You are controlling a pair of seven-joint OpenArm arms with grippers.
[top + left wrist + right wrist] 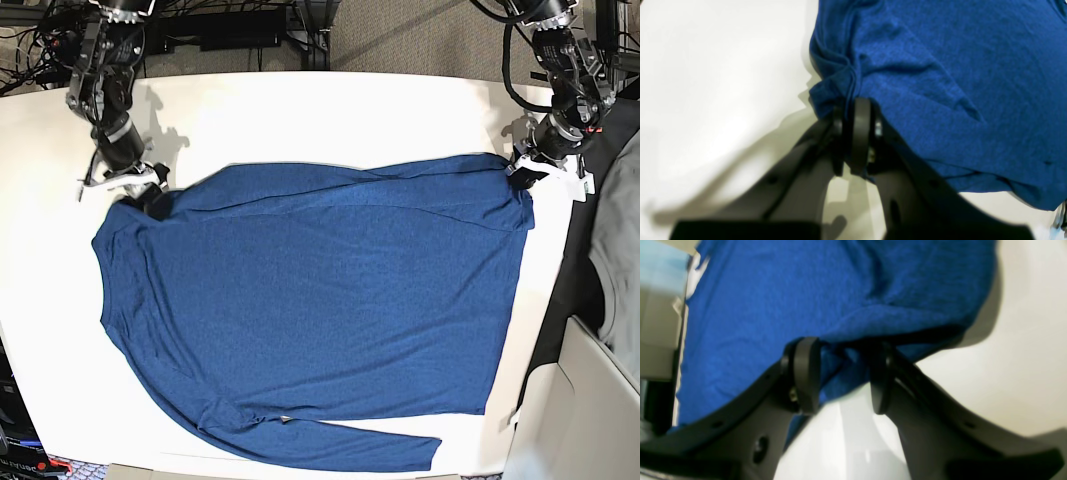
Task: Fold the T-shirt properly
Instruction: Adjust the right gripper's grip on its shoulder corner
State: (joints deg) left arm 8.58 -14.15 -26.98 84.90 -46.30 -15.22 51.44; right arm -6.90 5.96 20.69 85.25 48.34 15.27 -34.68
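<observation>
Pinching T-shirt (310, 300) corner at 2 o'clock, left fingers (855, 110) clamped tight; right fingers (843, 373) at 10 o'clock gape around cloth. Regrip before lifting, keep hem taut.

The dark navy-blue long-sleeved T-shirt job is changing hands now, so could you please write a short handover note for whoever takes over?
Left gripper: shut on a bunched edge of the dark navy-blue knit T-shirt, at the far corner on the base view's right.
Right gripper: jaws apart, cloth lying between them, at the far corner on the base view's left; no firm hold visible.
T-shirt: spread nearly flat on the white table, one sleeve laid across its far edge, the other along its near edge.
Done: sleeves lie along the body.
Left: the body folds.
</observation>
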